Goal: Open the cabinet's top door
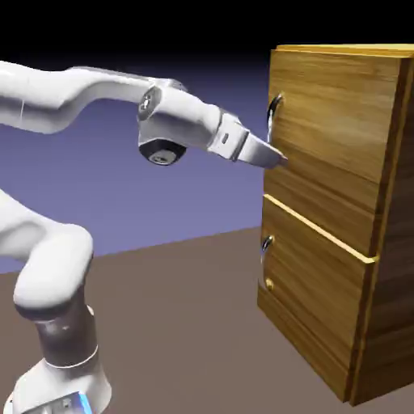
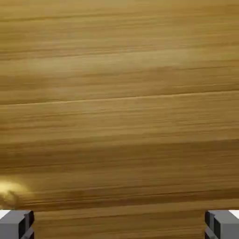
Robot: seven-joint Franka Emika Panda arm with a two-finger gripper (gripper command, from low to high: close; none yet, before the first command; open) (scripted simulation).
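Plain brown tabletop (image 1: pixel 182 331), wooden cabinet (image 1: pixel 323 154) on it at the exterior view's right, robot base (image 1: pixel 63 380) at its left

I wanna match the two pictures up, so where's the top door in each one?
Exterior view: the top door is on the right, upper half, behind the gripper's tip.
Hand view: its wood fills most of the picture.
Landmark in both: the door's sideways wood grain.

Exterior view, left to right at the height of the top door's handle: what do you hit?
Robot arm → top door's silver handle → wooden front of the top door → cabinet's dark side
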